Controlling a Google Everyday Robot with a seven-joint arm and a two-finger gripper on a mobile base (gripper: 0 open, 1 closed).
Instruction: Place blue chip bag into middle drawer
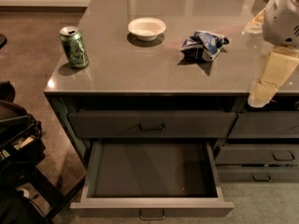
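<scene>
The blue chip bag (203,45) lay crumpled on the counter (140,71), to the right of the white bowl (146,28) and well apart from the green can (74,46) at the left. Below, the middle drawer (187,205) stood pulled out. The gripper (262,88) hung at the counter's near right edge, apart from the bag. Its jaws were open.
</scene>
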